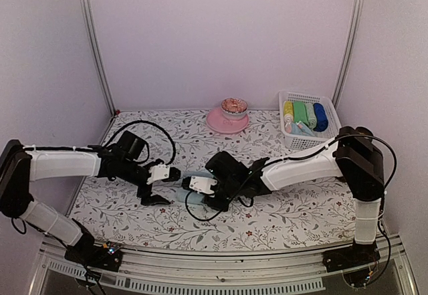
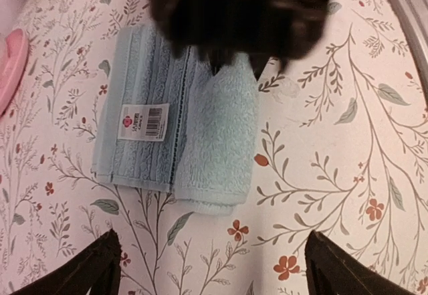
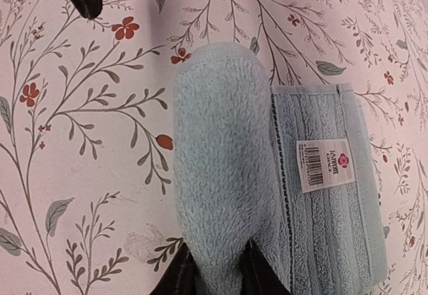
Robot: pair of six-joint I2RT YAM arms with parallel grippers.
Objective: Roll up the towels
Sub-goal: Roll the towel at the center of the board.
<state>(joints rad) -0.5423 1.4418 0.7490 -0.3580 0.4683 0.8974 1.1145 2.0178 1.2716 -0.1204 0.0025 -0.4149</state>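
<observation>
On the floral-patterned table (image 1: 287,218), centred toward its near edge, the pale blue terry towel (image 3: 221,148) lies half rolled. My right gripper (image 3: 217,278) clamps the roll's end; my left gripper (image 2: 221,261) stands wide apart, empty. I judge rolling is in hand; next, turn the roll across the flat labelled strip.

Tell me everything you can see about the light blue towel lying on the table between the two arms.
The towel is pale blue terry cloth, partly rolled: a thick fluffy roll along one side, the rest flat, a ribbed band with dark stitching and a white barcode label. It lies on the floral tablecloth; the right arm's fingers pinch one end of the roll.
</observation>
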